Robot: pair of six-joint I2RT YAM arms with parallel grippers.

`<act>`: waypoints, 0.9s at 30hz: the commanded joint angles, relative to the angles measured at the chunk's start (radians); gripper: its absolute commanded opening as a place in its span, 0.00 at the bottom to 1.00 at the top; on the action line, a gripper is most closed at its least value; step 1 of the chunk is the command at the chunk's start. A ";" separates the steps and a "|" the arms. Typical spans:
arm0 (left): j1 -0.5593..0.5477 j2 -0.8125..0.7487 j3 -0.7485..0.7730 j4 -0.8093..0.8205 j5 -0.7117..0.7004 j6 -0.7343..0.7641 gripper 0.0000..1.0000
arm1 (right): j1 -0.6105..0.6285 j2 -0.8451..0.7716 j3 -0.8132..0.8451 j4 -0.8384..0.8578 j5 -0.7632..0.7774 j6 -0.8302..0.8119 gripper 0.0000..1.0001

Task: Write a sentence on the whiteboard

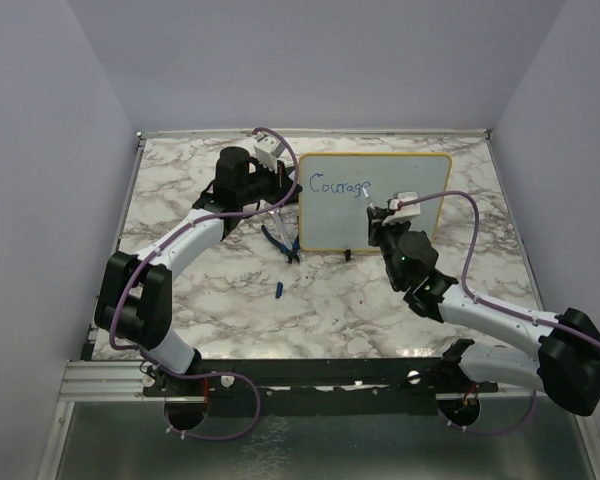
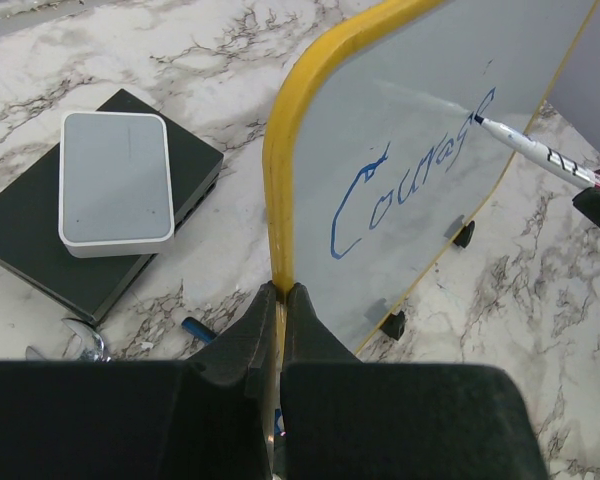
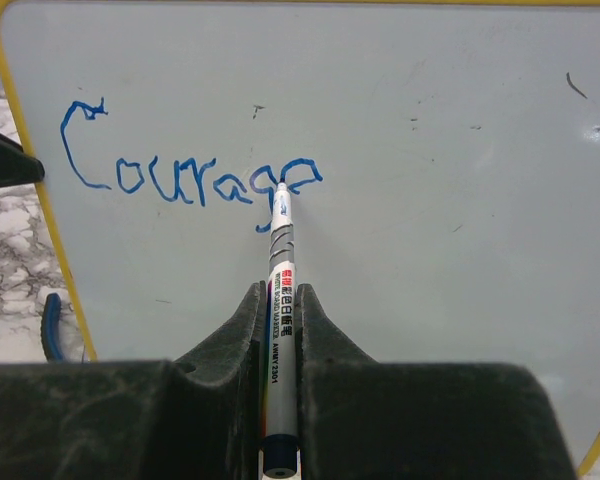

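Upright whiteboard (image 1: 330, 220), long axis sideways, is clamped edgewise by left gripper (image 2: 283, 292); marker (image 3: 282, 240) is gripped by right gripper (image 3: 281, 292), blank board rightward

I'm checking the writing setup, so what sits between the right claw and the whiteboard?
A marker gripped by the right claw spans that gap, its tip touching the whiteboard at the end of the blue writing. The right wrist view shows it.

Left of the whiteboard (image 1: 410, 215), the left gripper (image 2: 282, 293) on its edge, a box (image 2: 115, 185) and pliers (image 1: 281, 241) block passage. The right gripper (image 3: 282, 300) and its marker (image 3: 283, 255) bar its face. Right of it, open table (image 1: 495, 200).
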 commanded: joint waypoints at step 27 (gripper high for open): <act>-0.016 -0.033 -0.003 -0.035 0.020 0.020 0.00 | -0.007 -0.044 -0.048 -0.084 0.112 0.030 0.01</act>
